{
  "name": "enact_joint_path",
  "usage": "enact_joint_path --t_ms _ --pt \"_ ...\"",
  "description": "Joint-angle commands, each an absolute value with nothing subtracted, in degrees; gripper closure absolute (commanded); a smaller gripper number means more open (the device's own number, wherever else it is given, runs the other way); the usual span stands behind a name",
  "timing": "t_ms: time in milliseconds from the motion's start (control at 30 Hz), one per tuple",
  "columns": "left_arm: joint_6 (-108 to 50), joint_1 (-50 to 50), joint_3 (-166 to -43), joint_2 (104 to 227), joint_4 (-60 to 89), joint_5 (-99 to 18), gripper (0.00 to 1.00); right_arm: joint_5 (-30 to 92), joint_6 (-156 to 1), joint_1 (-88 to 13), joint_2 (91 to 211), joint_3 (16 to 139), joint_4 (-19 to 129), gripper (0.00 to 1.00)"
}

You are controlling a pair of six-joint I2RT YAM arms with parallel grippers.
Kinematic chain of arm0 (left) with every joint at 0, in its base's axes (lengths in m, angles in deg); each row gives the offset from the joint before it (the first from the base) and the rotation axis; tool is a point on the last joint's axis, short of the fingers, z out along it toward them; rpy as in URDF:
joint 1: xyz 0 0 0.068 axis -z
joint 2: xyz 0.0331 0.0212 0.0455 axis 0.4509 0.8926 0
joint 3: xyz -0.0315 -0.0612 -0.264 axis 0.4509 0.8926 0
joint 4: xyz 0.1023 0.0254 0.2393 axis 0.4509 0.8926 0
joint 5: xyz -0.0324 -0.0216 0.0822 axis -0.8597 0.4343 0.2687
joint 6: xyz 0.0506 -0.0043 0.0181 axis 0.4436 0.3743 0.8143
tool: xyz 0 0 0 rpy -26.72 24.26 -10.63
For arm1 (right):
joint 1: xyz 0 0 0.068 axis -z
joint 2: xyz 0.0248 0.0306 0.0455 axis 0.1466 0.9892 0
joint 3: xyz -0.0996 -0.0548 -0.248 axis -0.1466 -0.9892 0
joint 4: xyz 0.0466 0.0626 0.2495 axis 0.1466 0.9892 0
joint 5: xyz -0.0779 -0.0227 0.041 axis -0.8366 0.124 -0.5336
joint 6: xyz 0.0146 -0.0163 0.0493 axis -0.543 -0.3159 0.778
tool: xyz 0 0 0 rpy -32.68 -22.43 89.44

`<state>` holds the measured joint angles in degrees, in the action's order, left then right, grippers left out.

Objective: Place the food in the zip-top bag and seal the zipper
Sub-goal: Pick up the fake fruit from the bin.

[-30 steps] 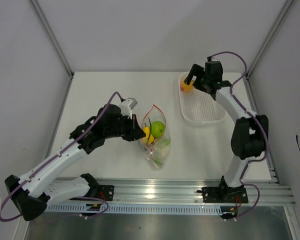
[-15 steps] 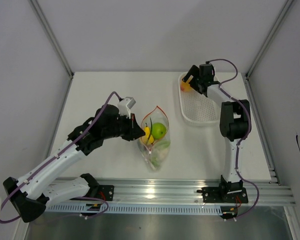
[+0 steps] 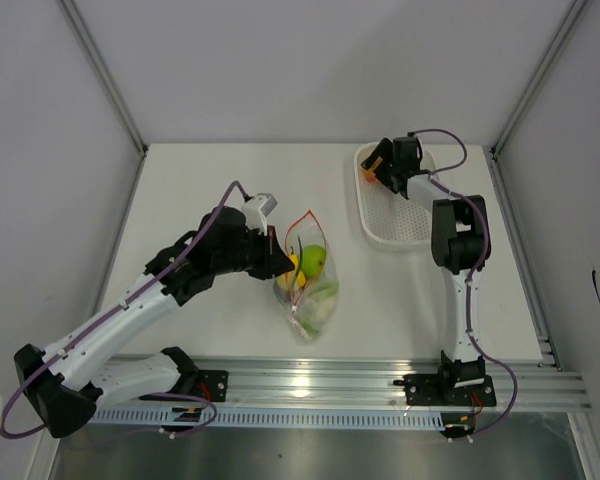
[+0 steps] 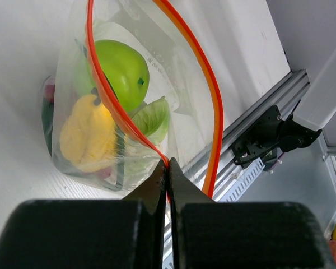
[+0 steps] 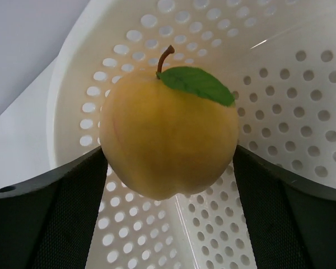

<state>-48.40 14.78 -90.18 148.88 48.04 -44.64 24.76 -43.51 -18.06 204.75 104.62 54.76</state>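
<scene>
The clear zip-top bag [image 3: 310,292] lies mid-table with its mouth agape. My left gripper [image 3: 280,268] is shut on the near run of the red-orange zipper [image 4: 109,101], pinching it at the fingertips [image 4: 168,166]. Inside the bag are a green apple [image 4: 120,70], a yellow piece [image 4: 87,134] and a pale leafy piece [image 4: 154,117]. My right gripper [image 3: 378,166] is down in the far left corner of the white basket [image 3: 410,228]. It stands open [image 5: 171,154], one finger close on each side of the orange-yellow round fruit [image 5: 168,140].
The perforated basket wall [image 5: 302,84] curves right behind the fruit. An aluminium rail [image 3: 360,385] runs along the table's near edge, just below the bag. Enclosure walls close in the table on the left, back and right.
My right gripper has moved left into the basket's far corner and now has the fruit between its fingers. The left gripper has kept its pinch on the zipper, staying in place.
</scene>
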Motion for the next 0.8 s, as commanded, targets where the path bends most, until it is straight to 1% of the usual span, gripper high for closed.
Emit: enact_joint_path --t_ms 0,33,100,133,167,233,267,333,367,433,500,533,567,600,667,700,733,767 --pt "-49.2 14.4 -91.6 149.6 45.6 -45.9 0.99 23.1 -43.0 -17.9 205.3 105.2 51.2 0.09" --pt "-49.2 14.4 -91.6 149.8 45.6 -45.9 0.99 23.1 -43.0 -17.9 205.2 104.9 50.9 0.13" --pt "-49.3 14.4 -91.5 150.1 45.7 -45.8 0.99 21.2 -43.5 -17.9 204.7 103.4 49.1 0.30" --pt "-49.3 14.4 -91.5 150.3 45.9 -45.8 0.99 21.1 -43.8 -17.9 204.3 103.3 48.9 0.41" --pt "-49.3 14.4 -91.7 150.6 46.2 -45.8 0.99 21.0 -44.7 -17.9 204.2 103.3 49.1 0.56" --pt "-49.4 14.4 -91.7 151.0 47.1 -45.9 0.99 21.2 -45.3 -17.9 202.8 102.6 49.1 0.60" --pt "-49.6 14.4 -91.5 151.0 47.2 -45.9 1.00 21.7 -45.7 -18.0 202.0 102.1 48.7 0.69" --pt "-49.9 14.4 -91.3 150.6 47.6 -45.6 0.99 21.2 -47.1 -18.5 198.1 99.7 48.3 0.74" --pt "-50.0 14.4 -91.2 150.5 47.6 -45.6 1.00 20.4 -47.9 -19.1 196.4 98.6 48.3 0.80" --pt "-50.0 14.4 -91.6 150.4 48.2 -45.5 0.99 17.8 -51.1 -21.1 192.7 96.6 48.4 0.81" --pt "-49.9 14.4 -91.9 150.3 49.1 -45.1 0.99 16.1 -53.2 -22.8 186.2 93.5 49.4 0.83" --pt "-49.8 14.4 -92.1 149.9 49.7 -44.9 0.99 13.9 -55.0 -24.8 183.8 90.5 49.9 0.85" --pt "-49.8 14.4 -92.3 149.7 49.8 -44.9 0.99 12.6 -55.9 -25.8 178.5 88.6 50.2 0.86" --pt "-49.7 14.4 -92.4 149.6 50.2 -44.7 0.99 11.2 -56.8 -27.0 175.7 86.7 50.5 0.86" --pt "-49.8 14.4 -92.1 148.8 50.3 -44.8 0.99 7.5 -58.5 -30.8 169.7 80.3 51.5 0.87" --pt "-49.9 14.4 -91.9 148.6 50.2 -44.9 0.99 5.9 -59.1 -32.5 163.6 78.0 52.0 0.87" --pt "-50.1 14.4 -91.1 148.2 50.0 -44.9 0.99 4.3 -59.6 -34.2 160.4 75.6 52.8 0.88" --pt "-50.2 14.4 -90.9 148.0 49.5 -45.3 1.00 1.5 -59.7 -38.0 157.2 73.2 53.4 0.88"
